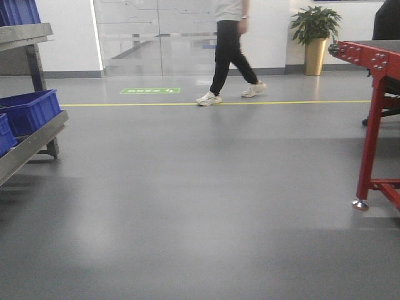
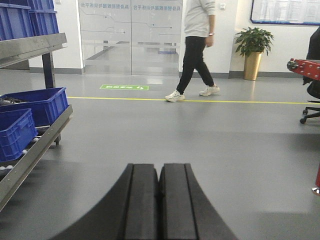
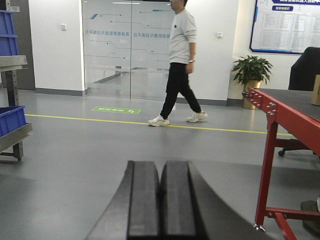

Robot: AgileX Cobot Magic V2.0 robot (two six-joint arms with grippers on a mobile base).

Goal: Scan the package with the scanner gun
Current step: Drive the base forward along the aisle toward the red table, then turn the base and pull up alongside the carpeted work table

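Observation:
The package and the scanner gun are out of view in all views. My left gripper (image 2: 160,167) is shut and empty, its two black fingers pressed together, pointing level over the grey floor. My right gripper (image 3: 163,164) is likewise shut and empty, pointing level across the floor. Neither gripper shows in the front view. A sliver of something brown (image 3: 316,90) stands on the red table at the right edge of the right wrist view; I cannot tell what it is.
A red-framed table (image 3: 280,117) stands at the right, also in the front view (image 1: 374,94). A metal rack with blue crates (image 2: 35,105) stands at the left. A person (image 1: 230,50) walks across by the glass doors. A potted plant (image 1: 315,37) stands at the far wall.

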